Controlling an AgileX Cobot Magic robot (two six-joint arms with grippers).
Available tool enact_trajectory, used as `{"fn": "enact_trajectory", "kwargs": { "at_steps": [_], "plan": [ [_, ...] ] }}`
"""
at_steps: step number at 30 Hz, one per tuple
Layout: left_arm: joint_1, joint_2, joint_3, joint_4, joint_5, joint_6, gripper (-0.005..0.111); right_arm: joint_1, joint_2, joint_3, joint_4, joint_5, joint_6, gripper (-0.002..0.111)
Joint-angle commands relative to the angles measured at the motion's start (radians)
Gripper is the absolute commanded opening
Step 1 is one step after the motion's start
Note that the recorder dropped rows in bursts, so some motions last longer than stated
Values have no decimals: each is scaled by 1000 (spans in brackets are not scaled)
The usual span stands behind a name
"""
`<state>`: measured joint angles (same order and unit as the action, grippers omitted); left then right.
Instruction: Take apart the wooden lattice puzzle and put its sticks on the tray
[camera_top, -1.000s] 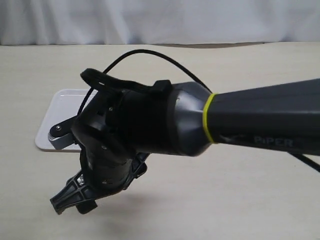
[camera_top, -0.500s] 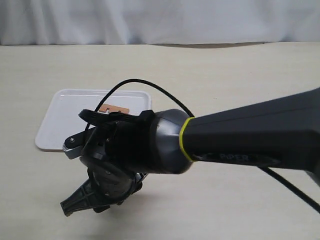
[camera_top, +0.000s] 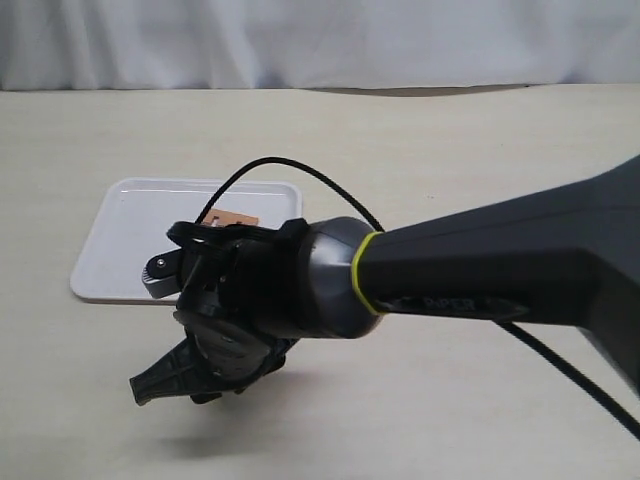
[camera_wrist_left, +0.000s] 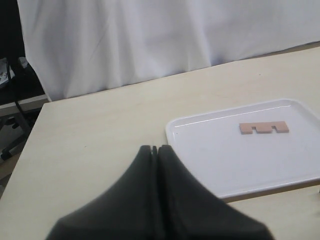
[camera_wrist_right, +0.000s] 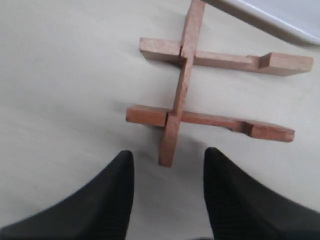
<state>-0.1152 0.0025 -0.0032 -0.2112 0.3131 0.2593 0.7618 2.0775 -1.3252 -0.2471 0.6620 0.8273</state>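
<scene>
White tray (camera_top: 105, 262) at the left of the exterior frame has one stick (camera_top: 232, 219) on it, which the arm was hiding a second ago. So one down. The right gripper (camera_top: 150, 388) has dropped to lower centre-left, jaws spread and empty. It's lined up on one stick end of the wooden lattice puzzle (camera_wrist_right: 182, 90), three sticks still locked, lying just beside the tray's rim. Left gripper (camera_wrist_left: 155, 151) is pinched together on nothing. Bare table (camera_top: 480, 160) at upper right leaves room.

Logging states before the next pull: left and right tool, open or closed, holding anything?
Left tool: closed, holding nothing.
Right tool: open, holding nothing, pointed at the reddish-brown wooden lattice puzzle.
</scene>
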Motion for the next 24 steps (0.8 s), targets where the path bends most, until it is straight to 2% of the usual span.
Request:
{"fn": "enact_trajectory", "kwargs": {
  "at_steps": [1,5,7,20,24],
  "plan": [
    [10,-2,3,-2,-9,5,0,-6,11,5,-22,-11,27,36],
    [10,-2,3,-2,-9,5,0,-6,19,5,-65,-11,64,18],
    [10,-2,3,-2,-9,5,0,-6,19,3,-84,-11,85,6],
    [10,-2,3,-2,-9,5,0,-6,-82,-1,-83,15,56,5],
    [10,-2,3,-2,-9,5,0,-6,-130,-15,-154,19,39,5]
  ]
}}
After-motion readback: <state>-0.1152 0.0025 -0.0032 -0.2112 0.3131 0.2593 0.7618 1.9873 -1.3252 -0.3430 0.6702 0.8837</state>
